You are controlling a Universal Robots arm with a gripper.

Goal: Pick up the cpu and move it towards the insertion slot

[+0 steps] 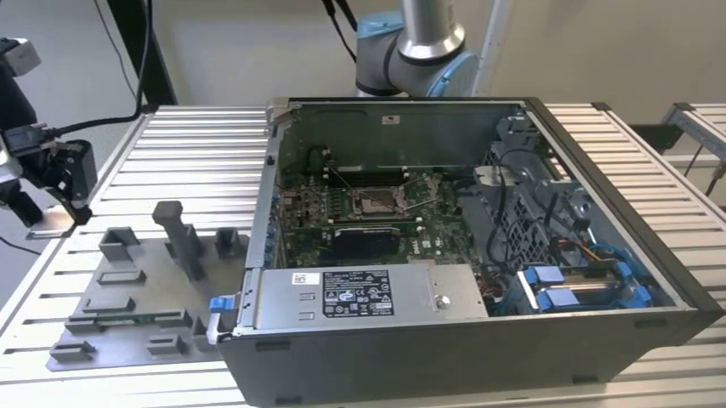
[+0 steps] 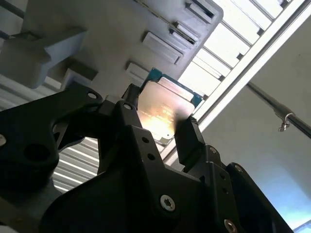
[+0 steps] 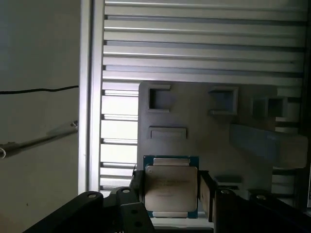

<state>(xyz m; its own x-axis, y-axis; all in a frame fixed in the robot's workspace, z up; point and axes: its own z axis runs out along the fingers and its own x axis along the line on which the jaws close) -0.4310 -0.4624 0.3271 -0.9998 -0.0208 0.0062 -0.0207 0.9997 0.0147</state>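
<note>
The cpu (image 3: 170,187), a flat silvery square with a thin blue-green rim, sits between the two black fingers of my gripper (image 3: 170,190), whose pads press on its opposite sides. In the second wrist view the cpu (image 2: 163,109) shows in the same hold in the gripper (image 2: 159,119). In the exterior view the gripper (image 1: 51,218) hangs at the far left, over the table's edge, with the pale cpu (image 1: 51,223) at its tip. The insertion slot (image 1: 375,201), a shiny metal-framed socket, lies on the motherboard inside the open computer case, far toward the exterior view's right of the gripper.
A grey plastic tray (image 1: 136,297) with raised blocks and a tall post (image 1: 182,238) lies between the gripper and the case. The case wall (image 1: 272,187) rises around the motherboard. A black bank of memory slots sits just in front of the slot. Cables and blue drive brackets (image 1: 567,285) fill the case's right side.
</note>
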